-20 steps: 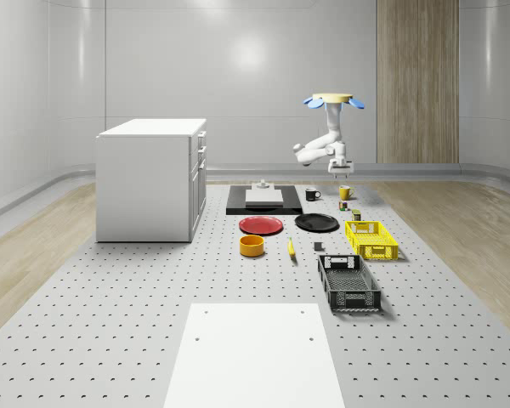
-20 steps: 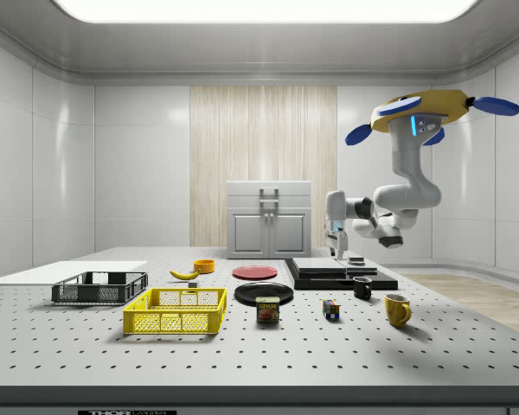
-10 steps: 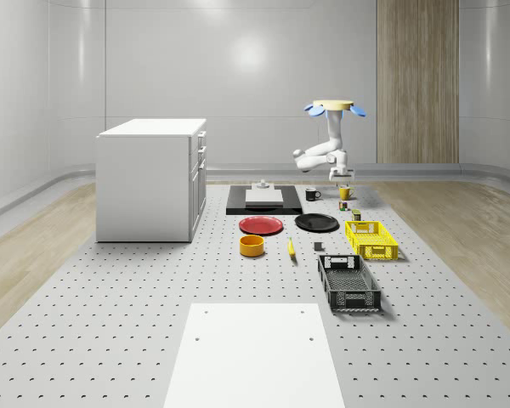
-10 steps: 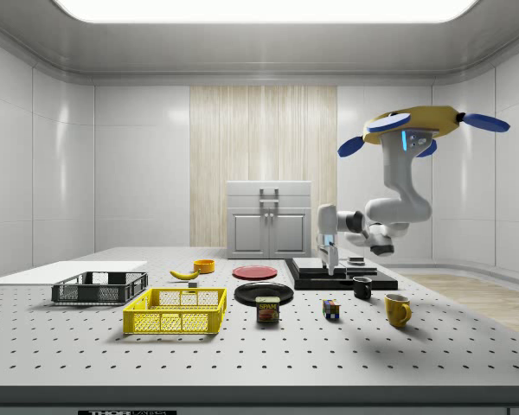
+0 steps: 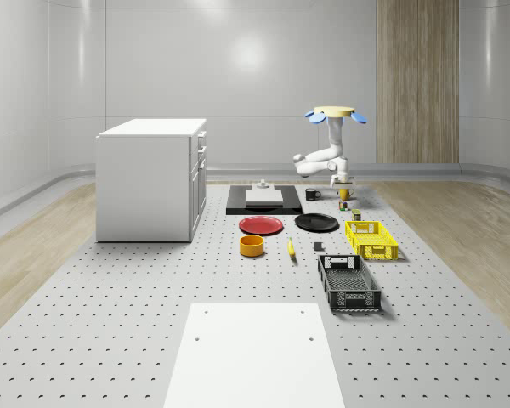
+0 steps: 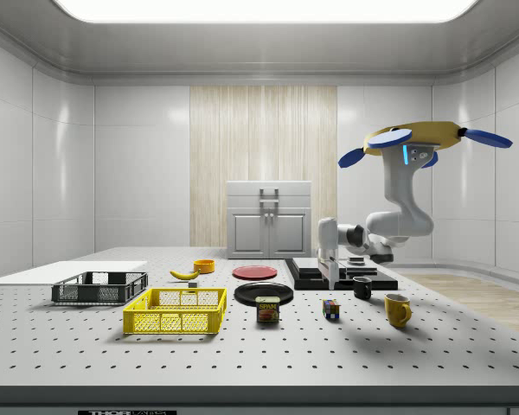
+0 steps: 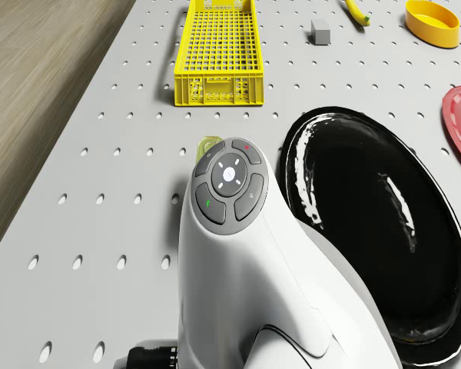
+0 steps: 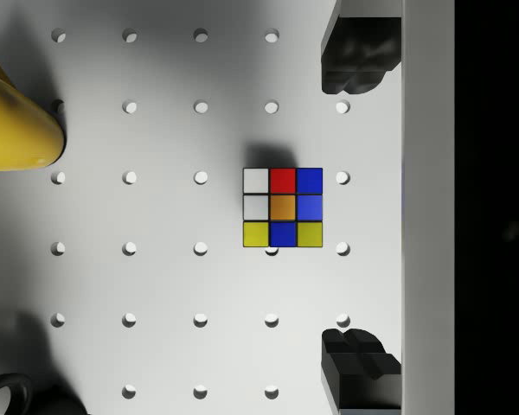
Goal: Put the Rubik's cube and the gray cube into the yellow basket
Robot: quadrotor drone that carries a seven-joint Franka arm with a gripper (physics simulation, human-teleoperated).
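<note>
Side view: drone [image 6: 415, 138] hovers above the table's right end — gripper [image 6: 331, 275] hangs fingers wide apart, directly over the Rubik's cube [image 8: 282, 207], beside the yellow mug [image 6: 397, 309].

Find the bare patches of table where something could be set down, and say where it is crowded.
Bare: the table around the white sheet, and between cabinet and red plate. Crowded: the right end, where Rubik's cube, yellow mug, black mug and can cluster under the hovering drone.
</note>
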